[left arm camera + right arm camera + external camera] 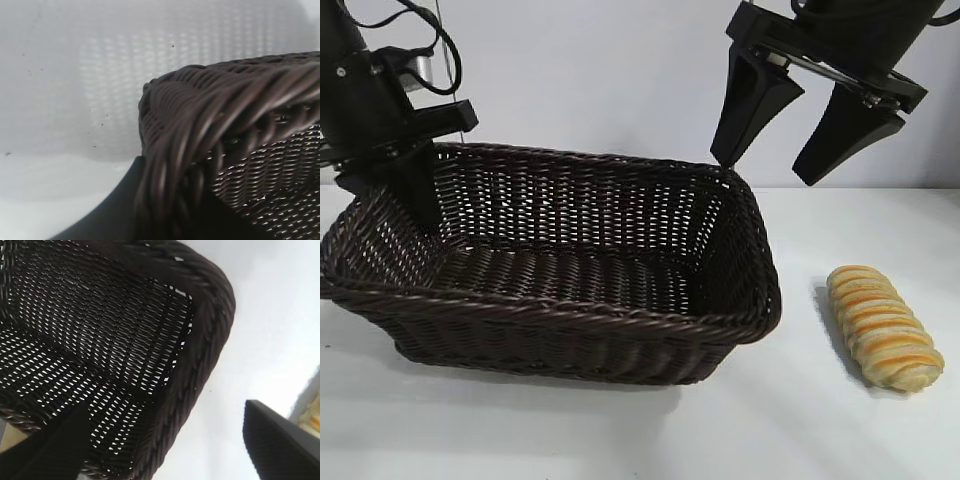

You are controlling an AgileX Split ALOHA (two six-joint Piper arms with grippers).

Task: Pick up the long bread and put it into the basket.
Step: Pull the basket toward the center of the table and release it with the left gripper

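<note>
The long bread [882, 326], a golden-tan ridged loaf with orange stripes, lies on the white table to the right of the basket [620, 312]. In the right wrist view only a sliver of the long bread [312, 416] shows. The dark woven basket [210, 315] holds nothing. My right gripper [763, 170] hangs open in the air over the basket's far right corner, well above the bread, with nothing between its fingers [280, 440]. At the far left corner my left gripper [395, 195] is shut on the braided rim of the basket [225, 100].
The white table [860, 440] runs bare in front of the basket and around the bread. A pale wall stands behind both arms. The bread lies close to the table's right side in the exterior view.
</note>
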